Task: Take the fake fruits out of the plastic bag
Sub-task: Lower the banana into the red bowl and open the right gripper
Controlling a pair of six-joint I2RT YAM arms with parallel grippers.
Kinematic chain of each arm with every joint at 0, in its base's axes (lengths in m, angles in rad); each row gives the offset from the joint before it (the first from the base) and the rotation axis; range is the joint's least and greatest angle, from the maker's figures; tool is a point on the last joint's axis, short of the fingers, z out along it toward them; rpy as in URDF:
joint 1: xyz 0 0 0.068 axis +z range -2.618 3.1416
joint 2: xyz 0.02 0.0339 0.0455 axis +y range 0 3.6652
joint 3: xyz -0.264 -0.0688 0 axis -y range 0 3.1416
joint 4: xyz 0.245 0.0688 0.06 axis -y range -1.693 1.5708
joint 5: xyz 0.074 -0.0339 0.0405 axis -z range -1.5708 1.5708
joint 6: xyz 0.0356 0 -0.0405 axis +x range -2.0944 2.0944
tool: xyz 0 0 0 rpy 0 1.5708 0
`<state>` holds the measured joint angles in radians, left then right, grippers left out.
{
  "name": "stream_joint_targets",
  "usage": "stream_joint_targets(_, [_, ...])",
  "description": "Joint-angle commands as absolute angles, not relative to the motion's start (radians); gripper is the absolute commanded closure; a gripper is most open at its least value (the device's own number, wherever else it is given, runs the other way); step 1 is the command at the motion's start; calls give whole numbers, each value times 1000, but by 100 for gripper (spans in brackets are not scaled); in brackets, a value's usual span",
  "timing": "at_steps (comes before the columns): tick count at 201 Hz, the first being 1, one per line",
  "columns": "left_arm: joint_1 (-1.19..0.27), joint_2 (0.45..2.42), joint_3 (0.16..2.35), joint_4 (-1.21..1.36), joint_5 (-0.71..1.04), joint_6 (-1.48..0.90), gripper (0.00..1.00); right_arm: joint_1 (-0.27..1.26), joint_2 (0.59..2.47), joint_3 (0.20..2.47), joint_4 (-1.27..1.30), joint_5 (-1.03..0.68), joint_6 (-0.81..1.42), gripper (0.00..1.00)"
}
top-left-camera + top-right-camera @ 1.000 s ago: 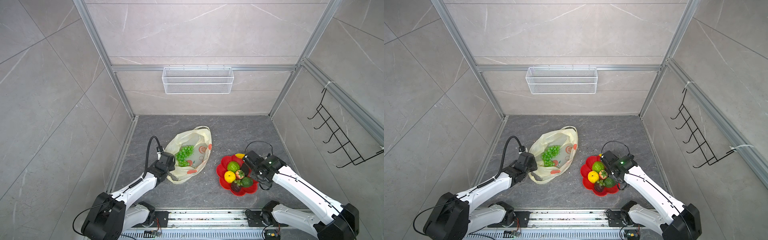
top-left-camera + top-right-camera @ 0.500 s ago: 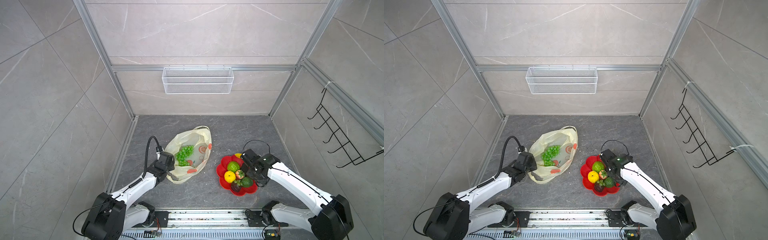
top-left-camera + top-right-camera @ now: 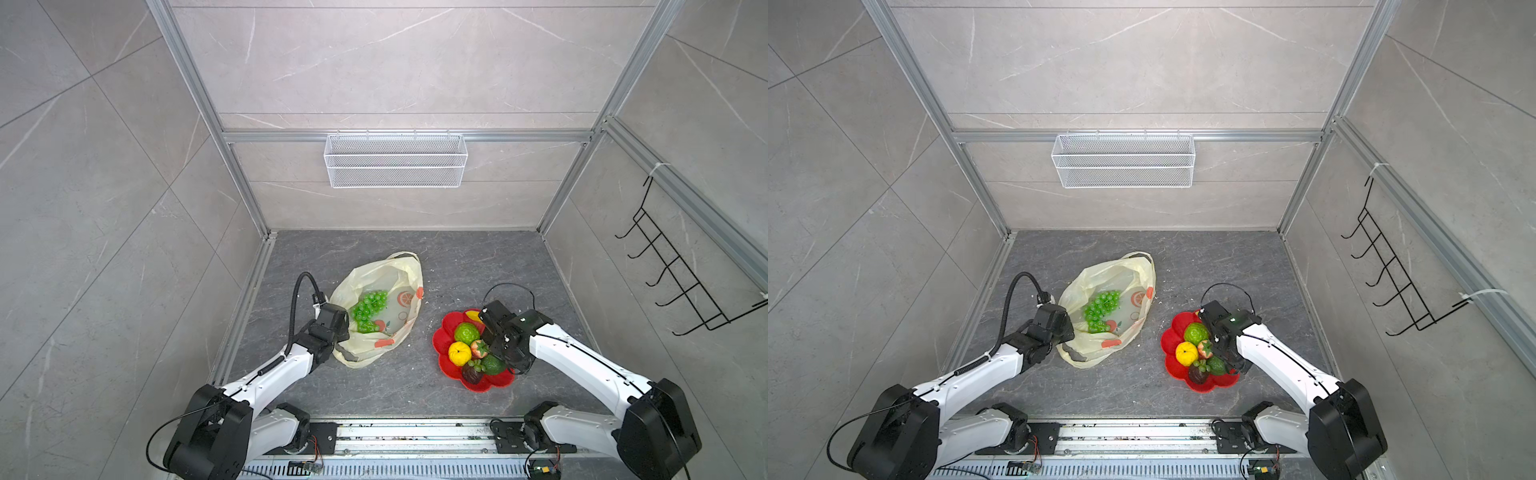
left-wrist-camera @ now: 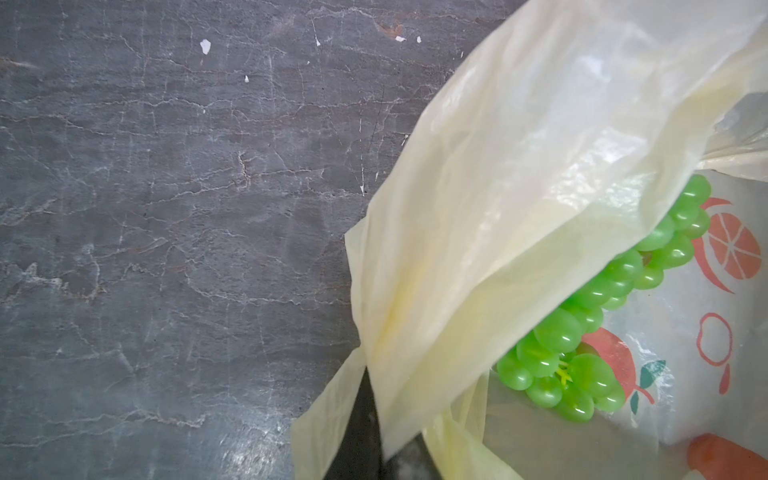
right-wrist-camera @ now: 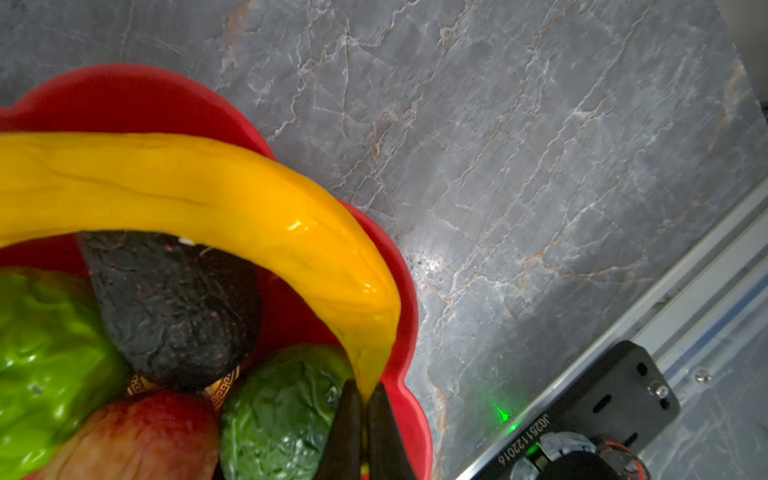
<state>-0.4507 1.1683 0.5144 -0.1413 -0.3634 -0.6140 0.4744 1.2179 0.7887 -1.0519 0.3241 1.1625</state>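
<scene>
1. Both top views.
   - The left gripper [image 3: 338,344] sits at the near left edge of the plastic bag [image 3: 386,270]. Its fingertips are hidden under the wrist, so the grip cannot be read here.
   - The bag lies open on the grey floor [image 3: 457,257] and holds a green grape bunch [image 3: 368,309].
   - The right gripper [image 3: 500,357] hangs over the red flower-shaped plate [image 3: 441,332], which stands apart from the bag on its right.
   - The plate carries a bumpy green fruit [image 3: 466,332], a yellow citrus [image 3: 459,353], a red fruit [image 3: 480,348], a darker green fruit [image 3: 493,365] and a dark brown piece [image 3: 471,375].

2. Left wrist view.
   - The fingers [image 4: 357,424] are clenched on a gathered fold of the bag's rim.
   - Pale-yellow film rises from the pinch and drapes partly over the grape bunch.
   - The bunch rests inside the bag, on the lower wall among the orange fruit prints.

3. Right wrist view.
   - The fingers [image 5: 349,415] are pressed together on the thin end of the yellow banana [image 5: 187,187].
   - The banana arcs across the plate, above the dark brown piece and the green fruits.
   - Whether it touches them cannot be told.
</scene>
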Motion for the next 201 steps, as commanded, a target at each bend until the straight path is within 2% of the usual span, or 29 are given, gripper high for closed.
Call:
stream_joint_targets(1, [-445,1171,525,-121,-364,-626,100,469,1228,765,-1039,313,1151,97])
stream_joint_targets(66, [-443,1175,525,-120,-360,-627,100,469,1233,767,-1032,308,1143,87])
stream_joint_targets(96, [-443,1173,524,-120,-363,-627,100,469,1233,770,-1031,309,1139,78])
stream_joint_targets(165, [-442,1180,527,-119,-362,-626,100,467,1196,770,-1057,306,1140,79])
stream_joint_targets(201, [-442,1183,529,-118,-361,-626,100,471,1175,760,-1048,260,1147,83])
